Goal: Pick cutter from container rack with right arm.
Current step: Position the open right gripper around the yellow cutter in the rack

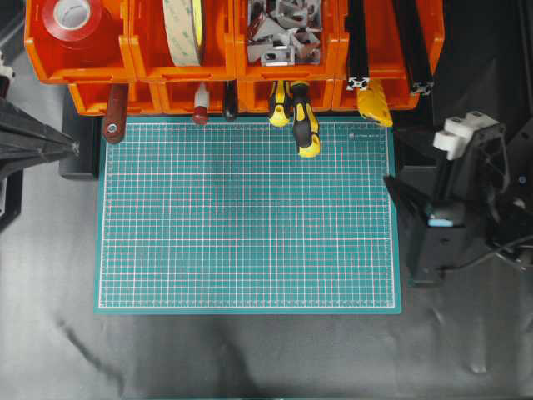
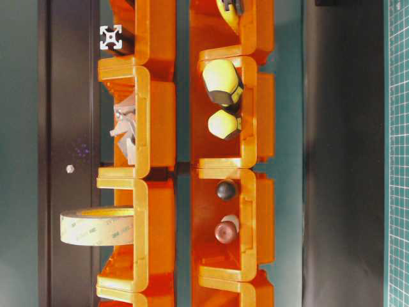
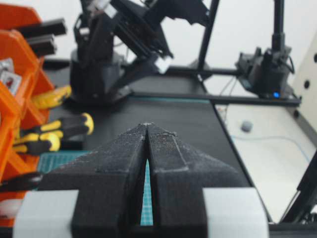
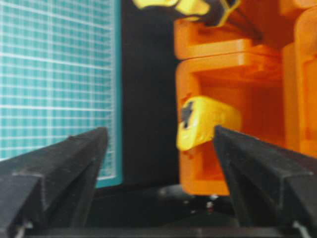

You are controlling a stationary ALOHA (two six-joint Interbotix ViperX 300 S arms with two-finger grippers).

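The yellow cutter (image 1: 375, 104) sticks out of the lower right bin of the orange container rack (image 1: 146, 50), at the mat's far right corner. In the right wrist view its yellow end (image 4: 205, 124) shows in the bin (image 4: 223, 59), just inside my right finger. My right gripper (image 4: 159, 131) is open and empty, some way short of the cutter; overhead it sits (image 1: 400, 193) at the mat's right edge, below the cutter. My left gripper (image 3: 147, 125) is shut and empty at the far left (image 1: 73, 148). The cutter also shows in the left wrist view (image 3: 52, 97).
Two yellow-and-black screwdrivers (image 1: 304, 125) hang out of the bin left of the cutter. Black extrusions (image 1: 366, 42) lie in the bin above it. Tape rolls (image 1: 183, 29), metal brackets (image 1: 283, 33) and a red-handled tool (image 1: 114, 117) fill other bins. The green mat (image 1: 250, 217) lies in front.
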